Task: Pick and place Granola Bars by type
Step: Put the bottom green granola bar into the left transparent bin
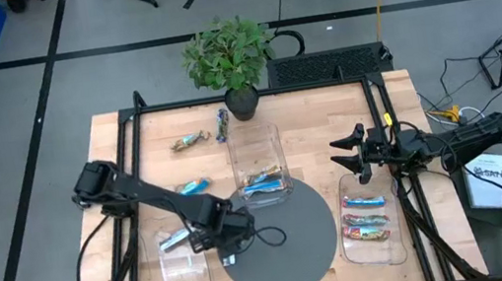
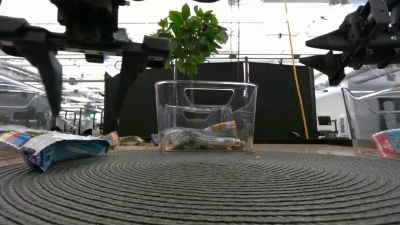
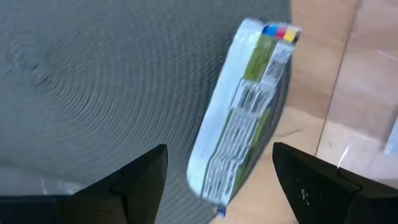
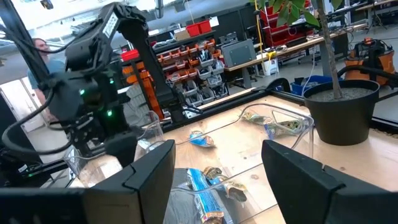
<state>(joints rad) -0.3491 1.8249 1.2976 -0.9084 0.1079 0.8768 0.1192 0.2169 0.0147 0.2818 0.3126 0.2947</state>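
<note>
Left claw [image 3: 217, 180] hangs wide open straight over a silver-white bar [image 3: 239, 112] lying between its fingers on the mat [image 1: 296, 243], lined up to grab, while the right claw [image 1: 348, 154] waits open above its tray [image 1: 352, 250].

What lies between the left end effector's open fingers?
In the left wrist view, a silver-white granola bar lies on the round grey mat's edge, between the left end effector's open fingers.

The wooden table [image 1: 331, 139] carries a grey mat [image 1: 296, 243], clear trays [image 1: 257, 145] and a plant [image 1: 231, 59].
</note>
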